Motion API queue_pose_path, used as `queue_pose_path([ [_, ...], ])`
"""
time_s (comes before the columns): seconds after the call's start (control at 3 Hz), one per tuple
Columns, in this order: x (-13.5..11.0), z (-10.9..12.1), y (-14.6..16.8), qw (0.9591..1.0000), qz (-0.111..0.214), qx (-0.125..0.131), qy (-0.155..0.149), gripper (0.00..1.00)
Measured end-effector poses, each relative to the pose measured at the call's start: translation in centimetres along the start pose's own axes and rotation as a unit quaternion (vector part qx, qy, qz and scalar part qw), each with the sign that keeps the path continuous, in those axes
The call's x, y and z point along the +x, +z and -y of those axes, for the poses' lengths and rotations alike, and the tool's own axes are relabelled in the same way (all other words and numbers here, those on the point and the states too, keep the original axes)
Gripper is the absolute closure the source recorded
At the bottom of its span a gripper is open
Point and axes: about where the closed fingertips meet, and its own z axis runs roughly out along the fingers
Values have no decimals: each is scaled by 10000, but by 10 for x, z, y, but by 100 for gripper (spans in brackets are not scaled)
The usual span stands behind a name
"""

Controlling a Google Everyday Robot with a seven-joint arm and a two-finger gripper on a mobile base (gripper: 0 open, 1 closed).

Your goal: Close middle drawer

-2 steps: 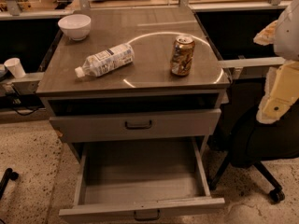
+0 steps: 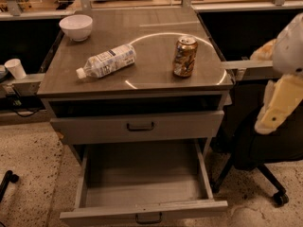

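Observation:
The middle drawer [image 2: 142,181] is pulled far out of the gray cabinet. Its deep plain gray box is empty, and its front with a small dark bar pull [image 2: 148,217] sits at the bottom edge of the view. The drawer above it [image 2: 137,126] stands only slightly out, with a dark gap under the cabinet top. The lowest drawer is hidden beneath the open one. My gripper [image 2: 268,121], cream and white, hangs at the right edge. It is to the right of the cabinet, higher than the cabinet top, and touches nothing.
On the cabinet top [image 2: 151,74] are a white bowl [image 2: 76,26], a plastic bottle lying on its side [image 2: 107,60] and a gold can [image 2: 184,56]. A black office chair [image 2: 265,150] stands just right of the cabinet, below my gripper. A white cup [image 2: 15,68] is at the left.
My gripper has sunk slightly at the right edge. The drawers and the things on the cabinet top have not moved.

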Motion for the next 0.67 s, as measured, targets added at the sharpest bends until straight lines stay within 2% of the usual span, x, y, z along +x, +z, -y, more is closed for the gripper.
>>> queue_pose_path([
  [0.33,23,-18,63,9947,832,-519,311,0],
  [0.67,48,-58,124,9778,1707,-936,768,0],
])
